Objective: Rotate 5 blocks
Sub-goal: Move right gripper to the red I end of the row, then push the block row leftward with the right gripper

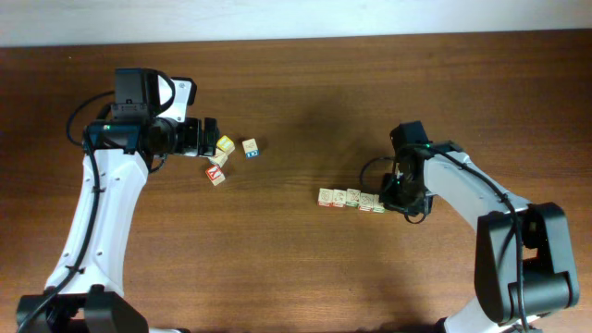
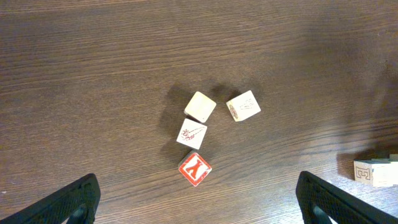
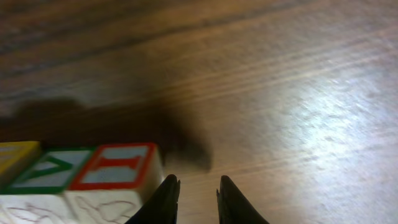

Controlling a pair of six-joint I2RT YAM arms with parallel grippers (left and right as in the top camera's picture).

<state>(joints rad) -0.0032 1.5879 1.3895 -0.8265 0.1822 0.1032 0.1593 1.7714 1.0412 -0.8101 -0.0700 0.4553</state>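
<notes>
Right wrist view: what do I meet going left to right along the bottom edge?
Yellow-bordered block → green-bordered block → red-bordered block → right gripper, jaws slightly apart with nothing between them, just past the row's end.

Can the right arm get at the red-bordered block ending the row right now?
Probably yes. The red-bordered block sits right beside the right pincer, with bare table on its free side. The jaws stand narrower than the block, so they'd likely need widening first.

Red-Y cube [image 2: 194, 168] — wood tbl [image 2: 93, 74]
</notes>
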